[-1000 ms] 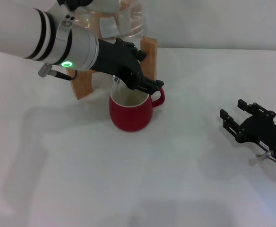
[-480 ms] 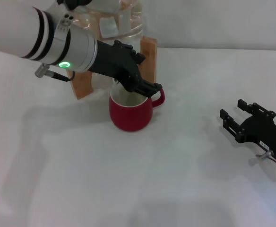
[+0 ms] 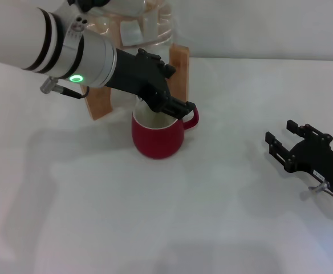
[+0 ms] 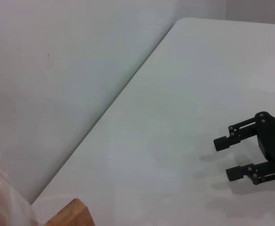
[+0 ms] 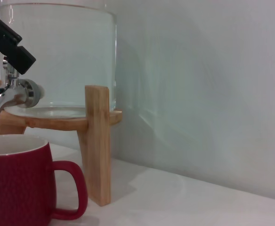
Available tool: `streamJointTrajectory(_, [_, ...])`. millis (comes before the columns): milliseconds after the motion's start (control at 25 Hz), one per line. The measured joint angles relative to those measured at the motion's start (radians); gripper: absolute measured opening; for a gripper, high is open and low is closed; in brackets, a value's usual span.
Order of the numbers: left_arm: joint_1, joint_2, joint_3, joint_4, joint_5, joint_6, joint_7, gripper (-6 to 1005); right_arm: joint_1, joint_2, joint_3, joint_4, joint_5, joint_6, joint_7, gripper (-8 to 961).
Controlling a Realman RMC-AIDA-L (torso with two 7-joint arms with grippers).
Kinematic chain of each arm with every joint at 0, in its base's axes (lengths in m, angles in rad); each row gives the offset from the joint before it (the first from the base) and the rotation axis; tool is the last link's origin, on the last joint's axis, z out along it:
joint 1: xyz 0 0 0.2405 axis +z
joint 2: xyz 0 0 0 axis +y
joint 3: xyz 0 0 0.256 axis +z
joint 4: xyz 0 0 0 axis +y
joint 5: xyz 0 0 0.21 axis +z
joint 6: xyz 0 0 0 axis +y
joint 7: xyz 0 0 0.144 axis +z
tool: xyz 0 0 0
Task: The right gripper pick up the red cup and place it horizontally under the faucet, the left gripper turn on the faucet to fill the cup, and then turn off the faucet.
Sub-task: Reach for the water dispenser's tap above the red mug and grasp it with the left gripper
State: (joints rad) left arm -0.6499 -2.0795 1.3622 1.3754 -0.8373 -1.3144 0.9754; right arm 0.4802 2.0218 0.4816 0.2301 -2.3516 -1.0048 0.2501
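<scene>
One red cup (image 3: 158, 137): upright on the white bench (image 3: 155, 228), directly below the faucet, loop handle toward the robot's right. White inside visible; in the right wrist view only its rim, handle and part of the body show (image 5: 20, 183), the rest cut off.

One faucet (image 5: 12, 92): chrome, spout turned down over the cup rim, a thin stream showing below the spout. In the head view it is almost wholly hidden behind the left pincer.

One clear water jar (image 5: 57, 56), resting in one wooden stand (image 5: 97, 146); the jar top is cut off in both views. Two stand legs show in the head view (image 3: 179, 68), partly blocked by the left arm.

Left pincer (image 3: 175, 104): over the cup's far rim, at the faucet. Black fingertips (image 5: 10, 44) sit at the top of the tap by its lever; the pincer stands wide open, not gripping the lever. A green light (image 3: 75, 78) shows on the wrist.

Right pincer (image 3: 284, 138): low over the bench, well apart from the cup on the robot's right, prongs spread wide, holding nothing. Also seen in the left wrist view (image 4: 227, 157), arm cut off at the edge.
</scene>
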Motion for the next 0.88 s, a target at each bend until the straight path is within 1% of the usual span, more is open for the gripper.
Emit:
streamJointTrajectory(240, [0.001,0.0,0.001,0.001,-0.006,0.015,0.022,878,0.0,0.0,0.0,0.0,0.0,0.0,0.0,539])
streamJointTrajectory(520, [0.007,-0.002,0.005,0.005,-0.077,0.099,0.07,878,0.002,0.0,0.0,0.0,0.0,0.0,0.0,539])
streamJointTrajectory(640, [0.035,-0.002,0.005,0.027,-0.114,0.119,0.083,878,0.0,0.0,0.0,0.0,0.0,0.0,0.0,539])
streamJointTrajectory(880, [0.106,-0.003,0.009,0.095,-0.121,0.12,0.056,878,0.0,-0.001,0.001,0.0,0.0,0.0,0.0,539])
